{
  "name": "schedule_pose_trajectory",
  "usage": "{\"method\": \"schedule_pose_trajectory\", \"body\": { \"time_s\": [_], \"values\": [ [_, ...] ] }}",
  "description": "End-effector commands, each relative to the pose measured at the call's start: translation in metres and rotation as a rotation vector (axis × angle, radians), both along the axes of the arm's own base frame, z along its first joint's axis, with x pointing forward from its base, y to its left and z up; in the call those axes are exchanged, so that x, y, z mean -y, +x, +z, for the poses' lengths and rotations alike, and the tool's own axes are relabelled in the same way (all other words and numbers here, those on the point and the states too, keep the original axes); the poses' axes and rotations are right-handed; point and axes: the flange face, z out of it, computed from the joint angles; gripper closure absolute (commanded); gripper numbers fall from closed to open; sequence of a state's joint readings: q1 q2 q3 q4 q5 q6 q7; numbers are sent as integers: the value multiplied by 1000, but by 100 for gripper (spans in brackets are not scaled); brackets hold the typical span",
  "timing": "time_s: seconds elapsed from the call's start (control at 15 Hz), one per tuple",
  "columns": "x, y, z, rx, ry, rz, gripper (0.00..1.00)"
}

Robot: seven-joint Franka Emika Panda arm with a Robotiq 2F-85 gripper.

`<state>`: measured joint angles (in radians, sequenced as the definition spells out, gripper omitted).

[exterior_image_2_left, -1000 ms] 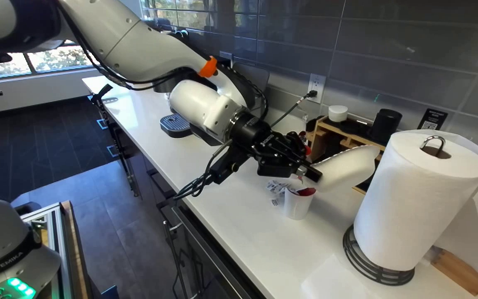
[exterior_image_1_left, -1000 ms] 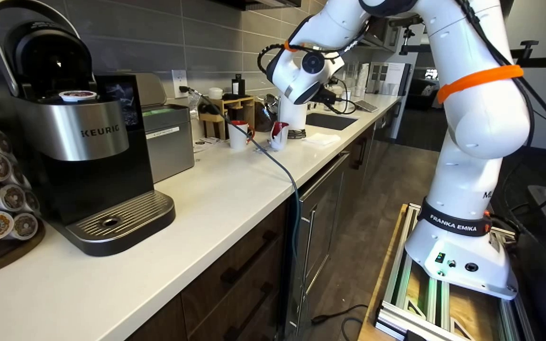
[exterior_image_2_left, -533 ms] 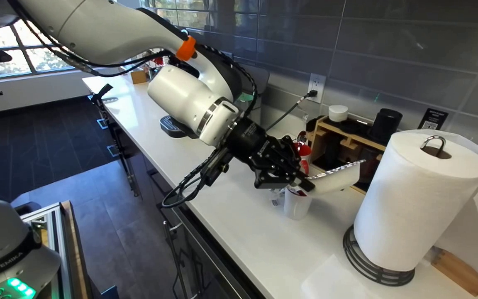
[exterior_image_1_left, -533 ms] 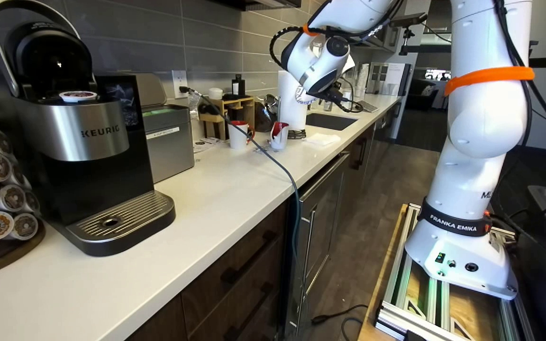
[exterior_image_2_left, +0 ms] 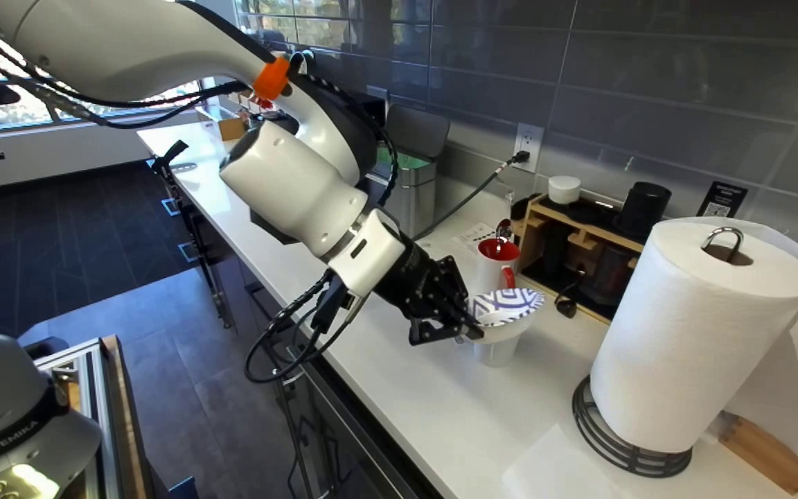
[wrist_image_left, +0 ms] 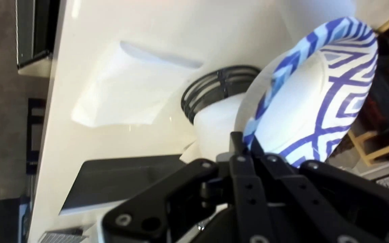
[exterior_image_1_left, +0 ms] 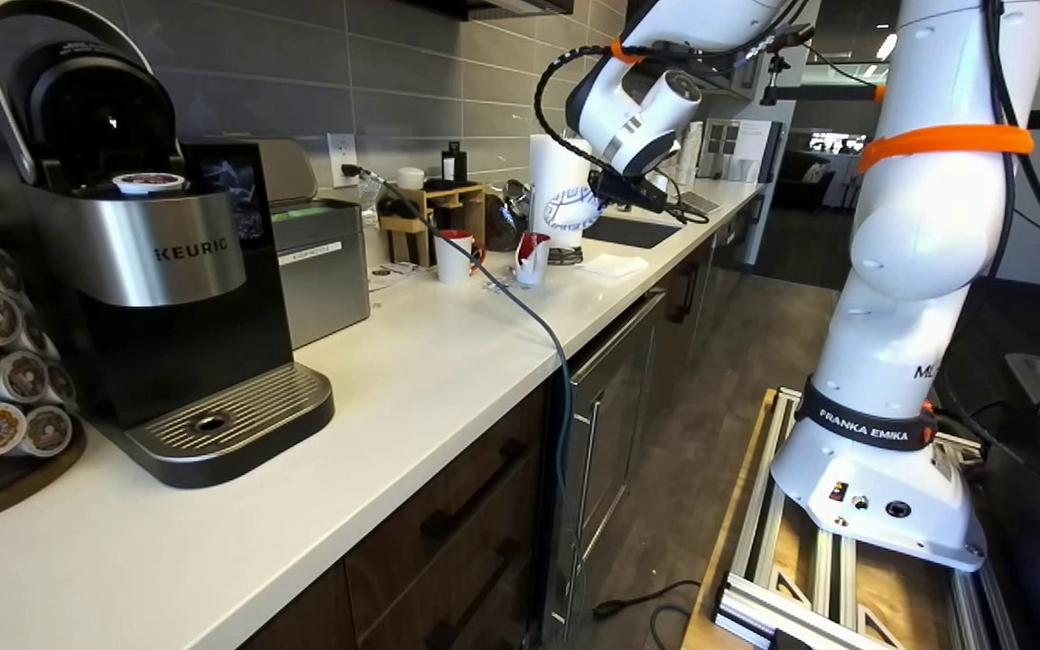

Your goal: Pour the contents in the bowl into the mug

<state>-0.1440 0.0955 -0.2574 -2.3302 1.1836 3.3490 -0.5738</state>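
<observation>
The bowl is white with blue patterning and shows in both exterior views (exterior_image_1_left: pixel 571 209) (exterior_image_2_left: pixel 508 305) and the wrist view (wrist_image_left: pixel 302 108). It is tilted, its patterned inside turned sideways; no contents show in the visible part. My gripper (exterior_image_2_left: pixel 470 328) is shut on its rim, the fingertips pinching the edge in the wrist view (wrist_image_left: pixel 247 141). A white mug with a red inside (exterior_image_2_left: pixel 496 353) stands on the counter just below the bowl, its rim hidden there; it also shows in an exterior view (exterior_image_1_left: pixel 532 262). I cannot tell whether bowl and mug touch.
Another white mug with red inside and handle (exterior_image_2_left: pixel 498 262) (exterior_image_1_left: pixel 454 260) stands nearby, by a wooden organizer (exterior_image_2_left: pixel 582 235). A paper-towel roll (exterior_image_2_left: pixel 704 333) stands on a black wire base. A cable (exterior_image_1_left: pixel 520 302) crosses the counter near the coffee machine (exterior_image_1_left: pixel 141 262).
The arm has drawn back toward its base, and the held bowl has moved with it and come lower, over the mug. The bowl has turned, bringing its patterned inside into view.
</observation>
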Motion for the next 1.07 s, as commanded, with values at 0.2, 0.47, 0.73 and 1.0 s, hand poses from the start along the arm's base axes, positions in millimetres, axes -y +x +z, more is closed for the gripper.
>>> {"method": "schedule_pose_trajectory", "body": {
  "time_s": [0.2,0.47,0.73,1.0],
  "values": [
    [-10,-27,-56,-145,209,199,99],
    [-19,-28,-68,-168,276,248,99],
    [-23,-25,-67,-148,303,251,99],
    [-19,-26,-49,-68,306,182,99]
  ]
}}
